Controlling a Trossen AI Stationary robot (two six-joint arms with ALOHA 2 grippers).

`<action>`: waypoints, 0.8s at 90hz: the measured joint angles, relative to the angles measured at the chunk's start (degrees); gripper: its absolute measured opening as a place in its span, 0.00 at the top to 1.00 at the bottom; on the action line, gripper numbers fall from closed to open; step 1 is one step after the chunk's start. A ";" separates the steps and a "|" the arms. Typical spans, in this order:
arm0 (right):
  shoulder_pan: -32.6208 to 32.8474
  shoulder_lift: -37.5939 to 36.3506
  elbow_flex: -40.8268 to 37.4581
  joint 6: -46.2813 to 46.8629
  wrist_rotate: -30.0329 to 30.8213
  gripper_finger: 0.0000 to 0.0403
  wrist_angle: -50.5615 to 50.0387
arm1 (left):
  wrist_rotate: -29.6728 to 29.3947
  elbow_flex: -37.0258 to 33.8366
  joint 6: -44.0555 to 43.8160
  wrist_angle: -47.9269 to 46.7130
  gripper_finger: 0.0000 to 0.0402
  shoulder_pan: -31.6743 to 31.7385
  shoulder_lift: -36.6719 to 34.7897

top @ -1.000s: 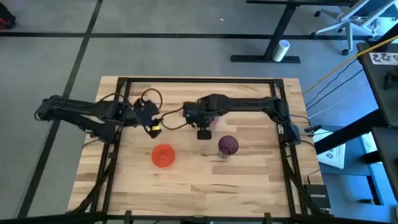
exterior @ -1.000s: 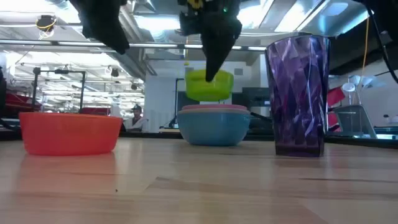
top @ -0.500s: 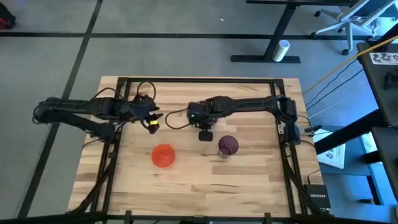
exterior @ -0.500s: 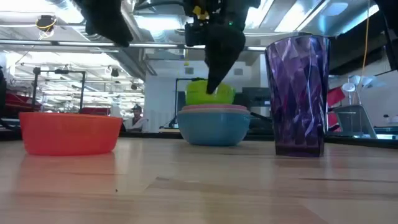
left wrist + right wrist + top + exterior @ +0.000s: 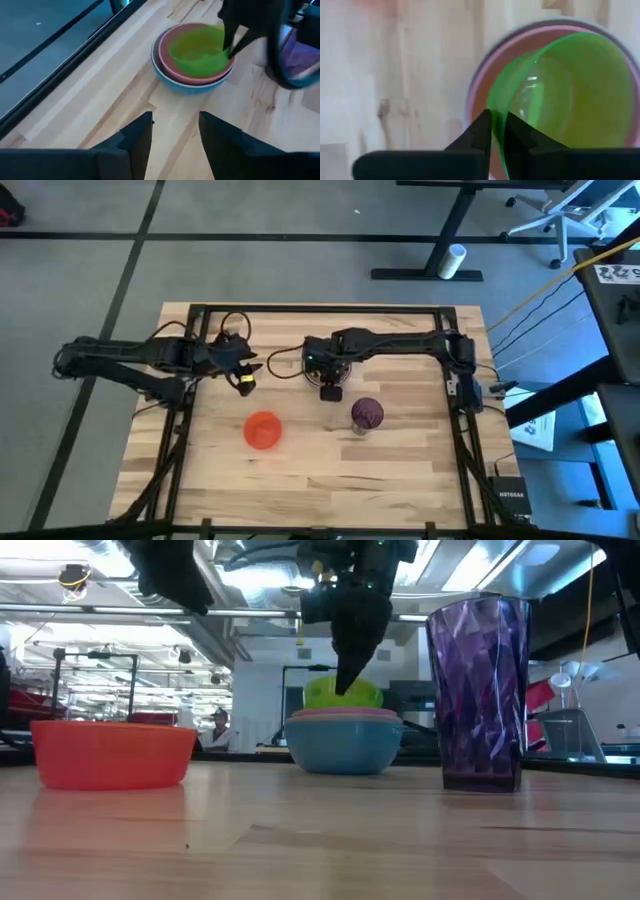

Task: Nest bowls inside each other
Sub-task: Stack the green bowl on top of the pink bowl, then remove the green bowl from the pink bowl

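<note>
**Green bowl gripped by its rim over the nested stack**

High view: A wooden table point(image 5: 400, 470) is seen from above. The right gripper point(image 5: 328, 377) is placed over the middle of the table, hiding the stack beneath it. The left gripper point(image 5: 246, 376) waits well to the side. An orange-red bowl point(image 5: 263, 430) sits alone nearer the front edge, and a purple tumbler stands just beside the right gripper.

Low view: A pale blue bowl point(image 5: 343, 754) is seen with a pink bowl point(image 5: 343, 715) nested in it, only its rim showing. The green bowl point(image 5: 343, 694) is held partly down inside the pink one, slightly tilted, and the right gripper's dark fingers are closed on its rim.

Left wrist view: The left gripper's fingers point(image 5: 135, 137) are parted with nothing between them. The stack lies ahead, the green bowl tipped within it.

Right wrist view: The right gripper's fingers are pinched together on the thin green rim, one on each side of the wall.

The bowls are judged to be light, stiff, smooth plastic. The rim seems the best hold, though a thin, slick wall may be let slip or be tilted easily.
</note>
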 joint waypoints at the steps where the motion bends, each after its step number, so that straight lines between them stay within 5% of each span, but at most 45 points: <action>1: 0.03 0.00 0.00 0.01 0.00 0.91 -0.04 | 0.01 0.00 0.06 -0.01 0.64 0.00 0.00; 27: 0.17 -0.63 0.02 0.11 3.08 0.80 0.04 | 0.20 0.00 -0.78 -1.31 0.64 0.00 0.00; 46: 0.61 -1.12 -0.02 1.68 2.41 0.81 -0.07 | 0.93 0.00 -2.61 -2.29 0.64 -1.04 0.00; 60: 4.21 -7.31 -0.06 4.47 1.42 0.82 -0.16 | 7.94 0.00 -5.73 -3.60 0.64 -3.76 -0.13; 72: 11.09 -14.58 0.00 6.08 9.06 0.84 1.16 | 9.33 -0.04 -13.27 -8.39 0.64 -9.42 1.51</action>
